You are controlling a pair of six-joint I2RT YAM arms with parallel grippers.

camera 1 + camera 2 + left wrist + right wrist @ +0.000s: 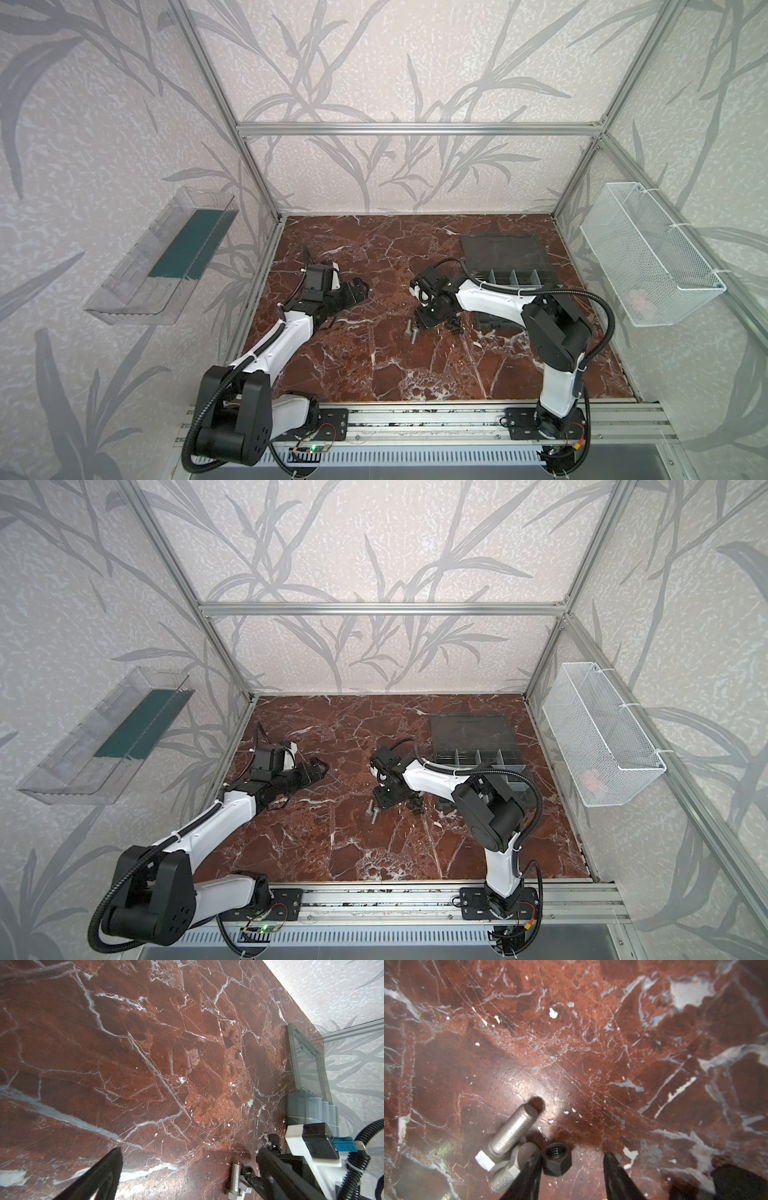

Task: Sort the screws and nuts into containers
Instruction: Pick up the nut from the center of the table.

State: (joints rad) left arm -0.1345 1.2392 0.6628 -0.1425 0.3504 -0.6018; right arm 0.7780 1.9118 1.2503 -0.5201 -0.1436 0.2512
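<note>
Red-brown marble veined in white makes up the tabletop (374, 365). An aluminium frame (415, 126) and papered walls hem it on three sides, and the rail (415, 415) carrying both arm bases closes the near edge. A clear tray (158, 257) hangs on the left wall and a white wire basket (648, 257) on the right, both beyond the marble's edges.

The organiser box (496, 322) sits toward the back right, near the right edge but apart from it. Its lid (503, 253) is folded flat toward the back wall, leaving the compartments (503, 279) uncovered. The right arm crosses above the box's near part.

The right pincer (572, 1154) points down at mid-table, left of the box. Its jaws stand apart with a plain gap. A black nut (556, 1160) lies flat on the marble, hole up, inside that gap. It sits against one finger (527, 1176) and apart from the other (614, 1178), so it is not clamped. Two silver screws (510, 1132) lie side by side just outside the nearer finger. A few small dark fasteners (455, 326) lie between this pincer and the box corner.

The left pincer (360, 289) sits low over the left-middle, well apart from the right one. Its wrist view shows both fingers, standing wide apart. Bare marble spreads between the two pincers and across the whole near half up to the rail.
</note>
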